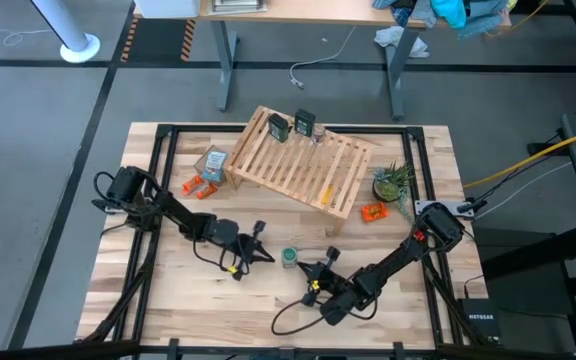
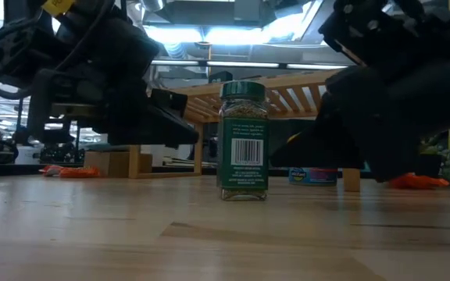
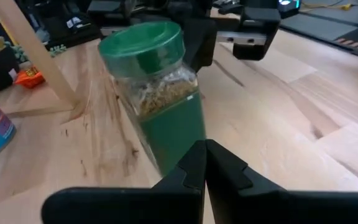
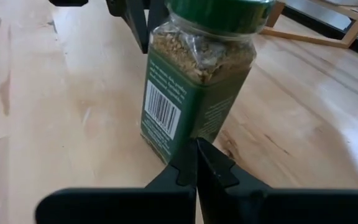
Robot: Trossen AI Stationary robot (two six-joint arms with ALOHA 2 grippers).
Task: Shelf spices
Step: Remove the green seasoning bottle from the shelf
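A green square spice jar [image 1: 289,257] with a green lid stands upright on its base on the tabletop, near the front middle. My left gripper [image 1: 270,256] is shut and points level at the jar from the table's left. In the low view a small gap shows between it and the jar [image 2: 243,140]. My right gripper [image 1: 304,268] is shut and comes from the near right, its tips at the jar's lower part [image 4: 185,134]. The light-wood slatted shelf [image 1: 303,160] stands tilted at the back. Two dark jars [image 1: 278,127] [image 1: 304,123] sit on its far end. My right gripper's shut fingertips [image 4: 188,163] stand against the lower corner of the green jar's labelled body [image 4: 180,138], coming nearly level from the table's near right. I cannot tell whether they touch it. The jar stands upright on the table.
A tan box [image 1: 213,163] and orange pieces [image 1: 200,186] lie left of the shelf. More orange pieces [image 1: 373,211] and a small plant [image 1: 393,182] are at its right. A blue tin [image 2: 312,176] sits beneath the shelf. Bare tabletop lies toward the front left.
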